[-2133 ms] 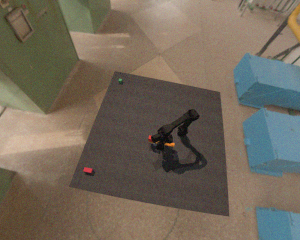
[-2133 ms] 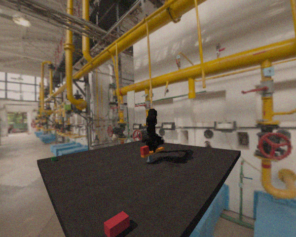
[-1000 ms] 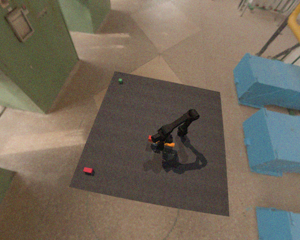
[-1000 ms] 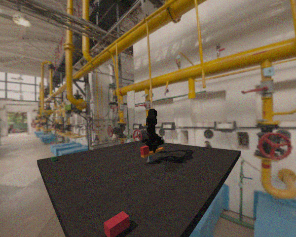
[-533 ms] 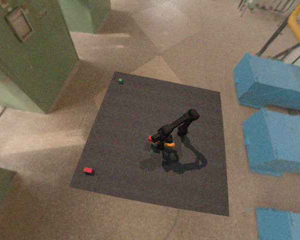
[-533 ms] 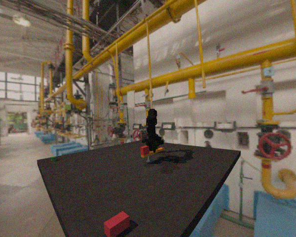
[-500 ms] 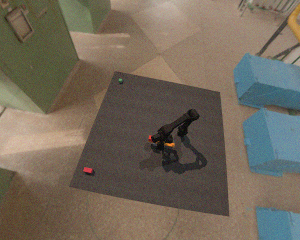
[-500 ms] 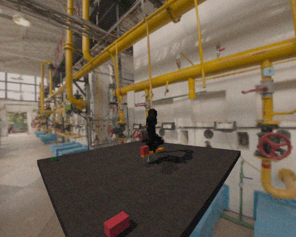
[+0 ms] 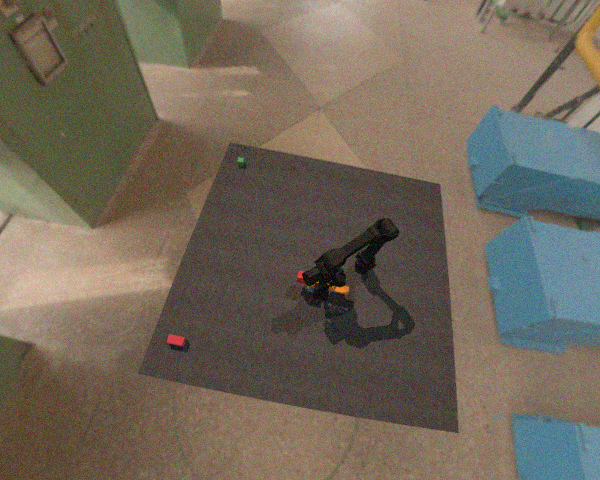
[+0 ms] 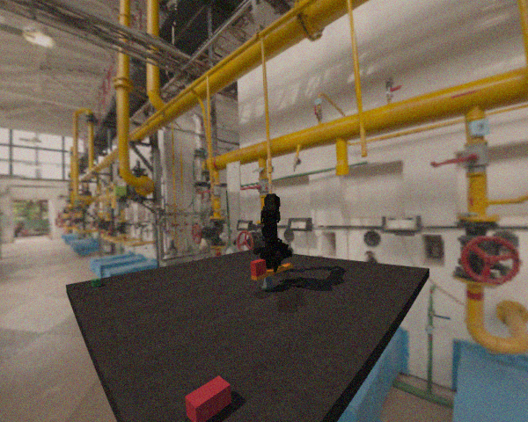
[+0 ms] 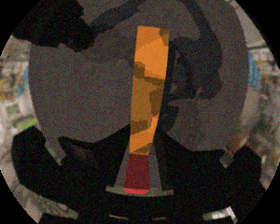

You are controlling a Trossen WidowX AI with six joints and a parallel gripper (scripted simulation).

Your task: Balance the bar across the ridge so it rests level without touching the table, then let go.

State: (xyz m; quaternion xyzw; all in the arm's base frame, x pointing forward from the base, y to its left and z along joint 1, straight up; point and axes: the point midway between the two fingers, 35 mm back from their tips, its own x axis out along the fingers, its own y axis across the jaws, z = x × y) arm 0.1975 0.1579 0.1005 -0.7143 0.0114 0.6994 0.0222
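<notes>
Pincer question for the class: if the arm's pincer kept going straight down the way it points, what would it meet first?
The pincer, shut on the orange bar, points down. Directly below appears a small grey ridge, so the bar would likely meet that before the table. Depth is unclear.

The tool (image 10: 273, 267), clamped on the bar (image 11: 147, 96), hangs low over the ridge (image 10: 267, 283), which blocks the way straight down. Around it the surface (image 9: 269, 217) lies open; a red block (image 9: 176, 341) and green cube (image 9: 241, 162) sit well apart, near its corners.
</notes>
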